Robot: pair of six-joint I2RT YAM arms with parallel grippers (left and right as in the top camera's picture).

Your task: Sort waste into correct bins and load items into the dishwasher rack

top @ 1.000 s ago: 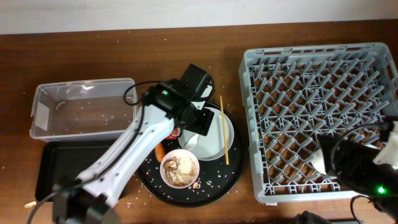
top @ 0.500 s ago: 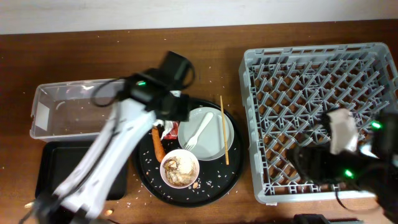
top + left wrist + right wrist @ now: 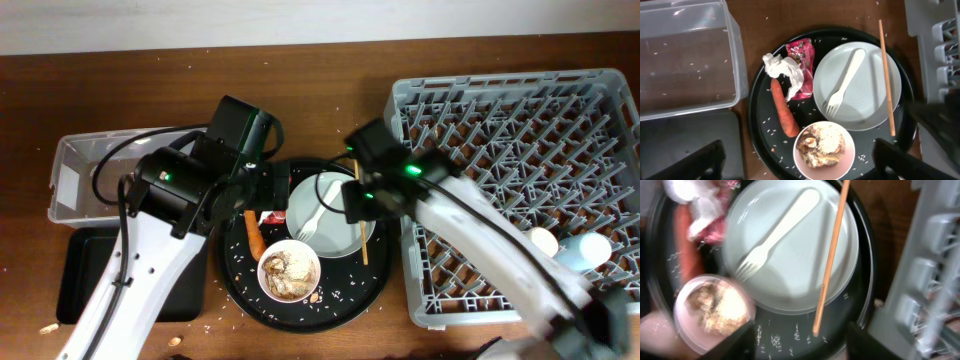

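A: Fingers first: how do they stand?

B: The left gripper (image 3: 799, 143) has its fingers (image 3: 697, 162) spread wide with nothing between them, above the round black tray (image 3: 760, 135). The right gripper (image 3: 800, 330) is blurred, but its fingers (image 3: 872, 342) also stand apart and empty, over the plate's right side.

A: And from the left?

B: The clear tub (image 3: 737, 65) holds only stray rice grains. The shallow black bin (image 3: 690, 132) lies along its near side. On the round tray, the white tissue (image 3: 785, 70) touches the red wrapper (image 3: 802, 60), with the carrot (image 3: 784, 112) just beside them. The bowl (image 3: 851, 159) holds rice and scraps (image 3: 822, 145). The grey-green plate (image 3: 865, 100) carries the white fork (image 3: 845, 80), and a wooden chopstick (image 3: 886, 75) lies across its right side.

A: Any writing?

B: The wrapper has print, too small to read.

A: The rack?

B: The dishwasher rack (image 3: 520, 130) is far right. A white cup (image 3: 545, 240) and a bluish cup (image 3: 588, 250) sit side by side in it.
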